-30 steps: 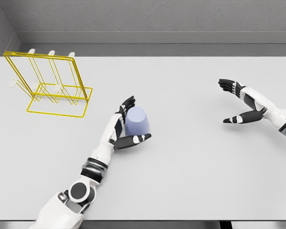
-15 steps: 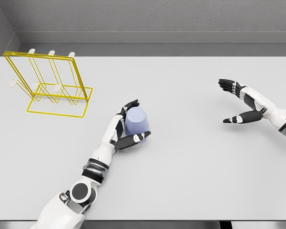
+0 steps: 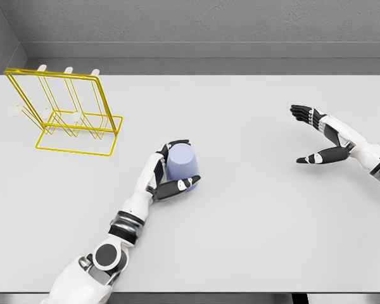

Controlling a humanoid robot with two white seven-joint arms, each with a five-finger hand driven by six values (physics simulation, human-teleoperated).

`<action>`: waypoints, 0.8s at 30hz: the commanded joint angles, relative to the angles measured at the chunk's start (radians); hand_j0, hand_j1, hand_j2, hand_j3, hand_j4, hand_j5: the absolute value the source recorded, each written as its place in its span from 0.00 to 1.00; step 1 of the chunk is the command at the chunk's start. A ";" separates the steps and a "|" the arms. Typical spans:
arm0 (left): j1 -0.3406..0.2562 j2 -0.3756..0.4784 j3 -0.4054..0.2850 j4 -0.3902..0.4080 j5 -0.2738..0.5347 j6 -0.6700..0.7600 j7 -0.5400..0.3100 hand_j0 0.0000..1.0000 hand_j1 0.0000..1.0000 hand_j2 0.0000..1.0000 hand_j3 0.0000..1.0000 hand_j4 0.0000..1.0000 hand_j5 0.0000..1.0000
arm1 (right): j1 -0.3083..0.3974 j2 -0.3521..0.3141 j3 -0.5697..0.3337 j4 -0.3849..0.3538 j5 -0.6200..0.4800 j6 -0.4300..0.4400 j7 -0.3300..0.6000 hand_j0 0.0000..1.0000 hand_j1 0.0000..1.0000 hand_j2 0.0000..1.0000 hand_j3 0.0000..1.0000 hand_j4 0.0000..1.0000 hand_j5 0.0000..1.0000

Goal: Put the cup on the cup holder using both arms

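One step of the task looks under way and the rest is still to come, judging from the single head view. On the pale grey table (image 3: 253, 215), the small lavender plastic cup (image 3: 182, 162) sits upside down, base uppermost, near the middle and a little left of centre. The left hand (image 3: 170, 172) wraps it: dark fingers (image 3: 177, 145) curl over the far side and the thumb presses the near side, so the grasp appears closed on the cup, though whether it has left the tabletop I cannot tell. The yellow wire cup holder (image 3: 66, 114), a frame with white-tipped pegs, stands toward the far left corner, well apart from the cup, and none of its pegs carries anything. The right hand (image 3: 320, 136) hovers over the right side of the table with fingers spread and thumb apart, grasping nothing, far from both cup and rack. What remains, as I judge it, is lifting the cup, carrying it leftward to the rack and seating it over a peg, with whatever part the right arm is meant to play.
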 commanded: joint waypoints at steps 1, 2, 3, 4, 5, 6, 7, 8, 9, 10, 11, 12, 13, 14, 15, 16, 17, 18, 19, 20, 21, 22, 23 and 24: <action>0.000 0.002 0.000 -0.004 -0.001 -0.002 -0.001 0.67 0.67 0.67 0.67 0.67 0.67 | 0.000 -0.001 -0.001 0.001 -0.008 0.002 0.000 1.00 1.00 1.00 1.00 1.00 1.00; 0.003 0.002 0.004 -0.006 0.001 -0.002 -0.001 0.67 0.67 0.67 0.67 0.67 0.67 | 0.000 -0.001 -0.001 0.001 -0.008 0.002 0.000 1.00 1.00 1.00 1.00 1.00 1.00; 0.005 0.004 0.007 -0.012 0.001 -0.003 -0.003 0.68 0.68 0.68 0.68 0.68 0.68 | 0.000 -0.001 -0.001 0.001 -0.008 0.002 0.000 1.00 1.00 1.00 1.00 1.00 1.00; 0.006 0.009 0.010 -0.024 0.001 -0.003 -0.003 0.68 0.68 0.68 0.68 0.68 0.68 | 0.000 -0.001 -0.001 0.001 -0.008 0.002 0.000 1.00 1.00 1.00 1.00 1.00 1.00; 0.006 0.010 0.013 -0.030 0.001 -0.003 -0.003 0.68 0.68 0.68 0.68 0.68 0.68 | 0.000 -0.001 -0.001 0.001 -0.008 0.002 0.000 1.00 1.00 1.00 1.00 1.00 1.00; 0.008 0.012 0.014 -0.036 0.001 -0.003 -0.003 0.68 0.68 0.68 0.68 0.68 0.68 | 0.000 -0.003 -0.001 0.001 -0.009 0.002 0.000 1.00 1.00 1.00 1.00 1.00 1.00; 0.011 0.013 0.014 -0.050 0.001 -0.003 -0.003 0.68 0.68 0.68 0.68 0.68 0.68 | 0.000 -0.003 -0.001 0.001 -0.008 0.002 0.000 1.00 1.00 1.00 1.00 1.00 1.00; 0.011 0.013 0.014 -0.059 0.002 -0.008 -0.003 0.68 0.68 0.68 0.68 0.68 0.68 | 0.000 -0.003 -0.001 0.001 -0.008 0.002 0.000 1.00 1.00 1.00 1.00 1.00 1.00; 0.012 0.013 0.014 -0.071 0.002 -0.008 -0.003 0.68 0.68 0.68 0.68 0.68 0.68 | 0.000 -0.003 -0.001 0.001 -0.008 0.002 0.000 1.00 1.00 1.00 1.00 1.00 1.00; 0.012 0.015 0.016 -0.085 0.002 -0.008 -0.003 0.68 0.68 0.68 0.68 0.68 0.68 | 0.000 -0.003 -0.001 0.001 -0.008 0.002 0.000 1.00 1.00 1.00 1.00 1.00 1.00; 0.012 0.015 0.016 -0.093 0.004 -0.008 -0.003 0.68 0.68 0.68 0.68 0.68 0.68 | 0.000 -0.003 -0.001 0.001 -0.008 0.002 0.000 1.00 1.00 1.00 1.00 1.00 1.00; 0.014 0.016 0.023 -0.105 0.004 -0.008 -0.001 0.68 0.68 0.68 0.68 0.68 0.68 | 0.000 -0.003 -0.001 0.001 -0.008 0.002 0.000 1.00 1.00 1.00 1.00 1.00 1.00; 0.018 0.018 0.040 -0.124 0.004 -0.008 -0.003 0.68 0.68 0.68 0.68 0.68 0.68 | 0.000 -0.003 -0.001 0.001 -0.008 0.002 0.000 1.00 1.00 1.00 1.00 1.00 1.00; 0.021 0.024 0.050 -0.137 0.005 -0.010 -0.003 0.68 0.68 0.68 0.68 0.68 0.68 | 0.000 -0.003 -0.001 0.001 -0.008 0.002 0.000 1.00 1.00 1.00 1.00 1.00 1.00; 0.025 0.024 0.060 -0.147 0.005 -0.010 -0.003 0.68 0.68 0.68 0.68 0.68 0.68 | 0.000 -0.003 -0.001 0.001 -0.008 0.002 0.000 1.00 1.00 1.00 1.00 1.00 1.00; 0.026 0.025 0.062 -0.156 0.005 -0.010 -0.003 0.68 0.68 0.68 0.68 0.68 0.68 | 0.000 -0.003 -0.001 0.001 -0.008 0.002 0.000 1.00 1.00 1.00 1.00 1.00 1.00; 0.029 0.031 0.065 -0.168 0.005 -0.010 -0.003 0.68 0.68 0.68 0.68 0.68 0.68 | 0.000 -0.003 -0.001 0.001 -0.008 0.002 0.000 1.00 1.00 1.00 1.00 1.00 1.00; 0.032 0.032 0.080 -0.185 0.007 -0.010 -0.003 0.68 0.68 0.68 0.68 0.68 0.68 | 0.000 -0.003 -0.001 0.001 -0.008 0.002 0.000 1.00 1.00 1.00 1.00 1.00 1.00; 0.031 0.033 0.082 -0.196 0.007 -0.010 -0.004 0.68 0.68 0.68 0.68 0.68 0.68 | 0.000 -0.003 -0.001 0.001 -0.008 0.002 0.000 1.00 1.00 1.00 1.00 1.00 1.00; 0.031 0.033 0.083 -0.205 0.008 -0.008 -0.003 0.68 0.68 0.68 0.68 0.68 0.68 | 0.000 -0.003 -0.001 0.001 -0.008 0.002 0.000 1.00 1.00 1.00 1.00 1.00 1.00; 0.031 0.033 0.083 -0.213 0.008 -0.010 -0.003 0.68 0.68 0.68 0.68 0.68 0.68 | 0.000 -0.003 -0.001 0.001 -0.008 0.002 0.000 1.00 1.00 1.00 1.00 1.00 1.00; 0.031 0.033 0.083 -0.216 0.012 -0.010 -0.003 0.68 0.68 0.68 0.68 0.68 0.68 | 0.000 -0.003 -0.001 0.001 -0.008 0.002 0.000 1.00 1.00 1.00 1.00 1.00 1.00; 0.031 0.036 0.094 -0.222 0.013 -0.010 -0.003 0.68 0.68 0.68 0.68 0.68 0.68 | 0.000 -0.003 -0.001 0.001 -0.008 0.002 0.000 1.00 1.00 1.00 1.00 1.00 1.00; 0.031 0.045 0.103 -0.231 0.015 -0.008 -0.003 0.68 0.68 0.68 0.68 0.68 0.68 | 0.000 -0.003 -0.001 0.001 -0.008 0.002 0.000 1.00 1.00 1.00 1.00 1.00 1.00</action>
